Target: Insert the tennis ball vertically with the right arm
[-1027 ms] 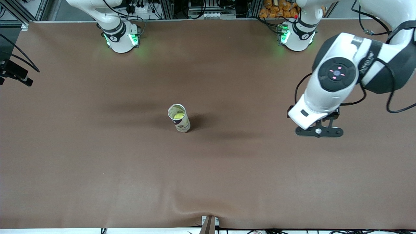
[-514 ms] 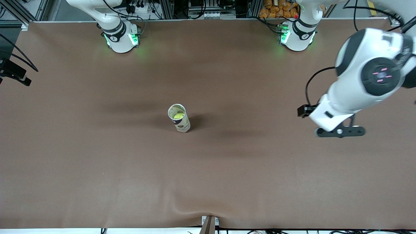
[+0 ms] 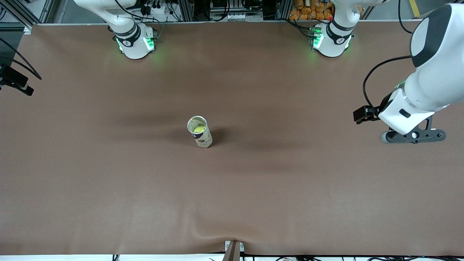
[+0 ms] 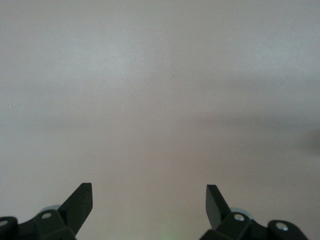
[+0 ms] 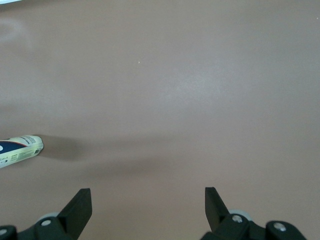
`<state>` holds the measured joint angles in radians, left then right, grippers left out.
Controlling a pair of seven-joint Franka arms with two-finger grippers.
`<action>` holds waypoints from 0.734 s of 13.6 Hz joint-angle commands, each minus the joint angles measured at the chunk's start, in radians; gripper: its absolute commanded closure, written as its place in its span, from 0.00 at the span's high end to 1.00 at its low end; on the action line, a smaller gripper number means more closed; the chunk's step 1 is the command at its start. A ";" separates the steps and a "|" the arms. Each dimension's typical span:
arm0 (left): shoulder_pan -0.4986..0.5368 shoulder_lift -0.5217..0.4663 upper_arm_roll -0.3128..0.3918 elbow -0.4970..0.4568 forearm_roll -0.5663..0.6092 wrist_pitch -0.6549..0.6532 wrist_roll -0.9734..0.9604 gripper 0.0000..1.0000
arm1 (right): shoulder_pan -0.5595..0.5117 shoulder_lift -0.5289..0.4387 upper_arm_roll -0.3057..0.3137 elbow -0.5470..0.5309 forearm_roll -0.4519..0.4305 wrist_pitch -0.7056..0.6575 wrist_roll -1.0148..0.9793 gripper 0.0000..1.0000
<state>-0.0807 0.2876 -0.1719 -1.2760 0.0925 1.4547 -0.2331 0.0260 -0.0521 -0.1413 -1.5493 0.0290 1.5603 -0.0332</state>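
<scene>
A tennis ball (image 3: 199, 129) sits inside the upright can (image 3: 199, 132) near the middle of the brown tabletop (image 3: 108, 174). The left gripper (image 4: 149, 202) hangs over the tabletop toward the left arm's end, well apart from the can, fingers wide and empty. The right gripper (image 5: 148, 202) hangs above bare tabletop with the can in its wrist view, fingers wide and empty.

We see a clear tennis ball can (image 3: 199, 131) standing upright on the brown table (image 3: 108, 174), about midway between the two arms' ends. Its mouth is open, and a dark band and pale printed label wrap its wall. A yellow-green tennis ball (image 3: 198, 129) sits inside the can, visible through the open mouth.
</scene>
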 commanded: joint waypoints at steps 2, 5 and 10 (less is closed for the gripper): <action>-0.086 -0.059 0.177 -0.014 -0.094 -0.014 0.105 1.00 | -0.009 -0.005 0.008 0.009 -0.001 -0.003 -0.002 1.00; -0.180 -0.090 0.348 -0.023 -0.138 -0.019 0.231 1.00 | -0.009 -0.005 0.008 0.009 -0.001 -0.005 -0.002 1.00; -0.165 -0.122 0.359 -0.051 -0.189 -0.071 0.253 1.00 | -0.008 -0.005 0.009 0.009 0.000 -0.005 -0.002 1.00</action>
<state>-0.2390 0.1990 0.1727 -1.2843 -0.0644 1.3901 -0.0009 0.0260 -0.0521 -0.1412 -1.5488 0.0291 1.5604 -0.0332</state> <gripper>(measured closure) 0.000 0.000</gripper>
